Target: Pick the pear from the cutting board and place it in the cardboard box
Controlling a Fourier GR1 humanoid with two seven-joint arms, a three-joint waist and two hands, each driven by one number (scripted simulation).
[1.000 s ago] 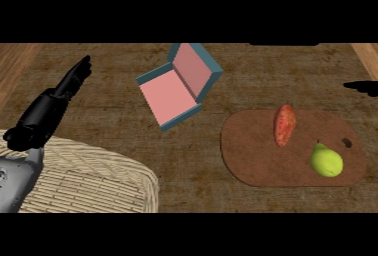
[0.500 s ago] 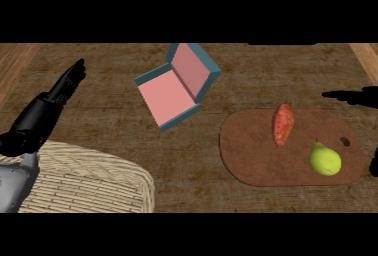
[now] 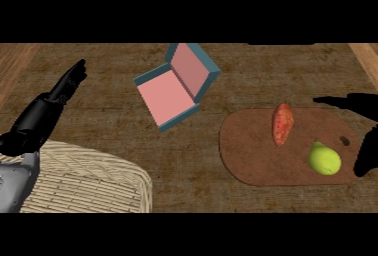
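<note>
Pear lay near the right end of the brown cutting board, apart from a reddish, elongated vegetable on the same board. The right hand showed at the view's right edge, fingers spread and released, grasping nothing, one dark part just beside the pear. The teal box, pink inside, stood open, left of the board. The left hand, fingers straight, rested near the left edge above a woven basket.

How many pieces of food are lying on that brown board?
2: a green pear near the board's right end, a reddish-orange vegetable at its upper middle. The right hand covers the board's right edge, possibly hiding more.
</note>
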